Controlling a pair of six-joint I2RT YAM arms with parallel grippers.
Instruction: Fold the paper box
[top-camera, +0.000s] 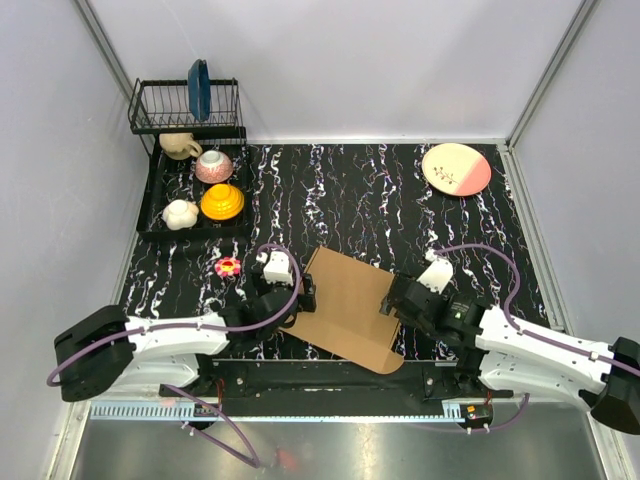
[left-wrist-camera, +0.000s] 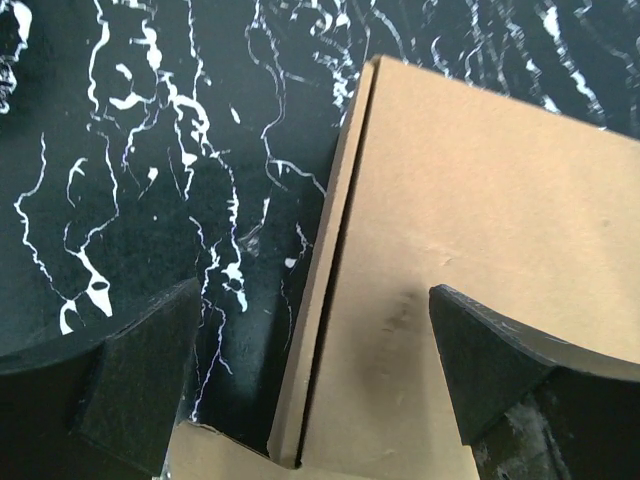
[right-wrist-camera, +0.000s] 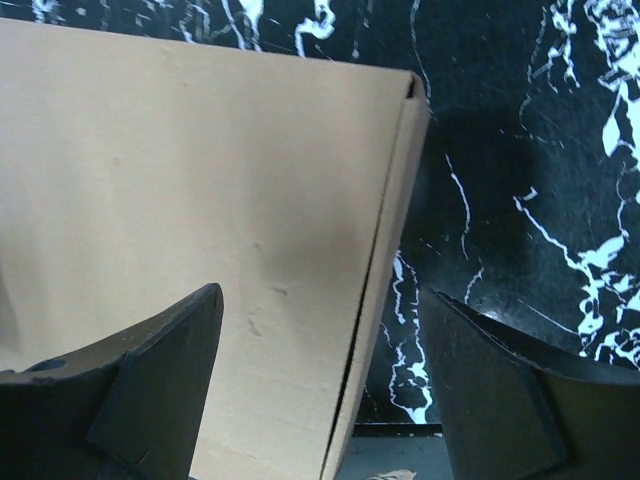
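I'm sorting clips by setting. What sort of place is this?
Probably a robot test booth staged as a kitchen counter: plain white walls enclose a black marbled table, a dish rack stands at its far left corner, and the left arm and right arm flank a cardboard box.

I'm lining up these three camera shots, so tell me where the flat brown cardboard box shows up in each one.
Top external: the flat brown cardboard box lies low in the centre.
Left wrist: the box fills the right side, its left edge running down the middle.
Right wrist: the box fills the left side, its right edge just past the middle.
Shared landmark: the black white-veined marble tabletop bordering that edge.
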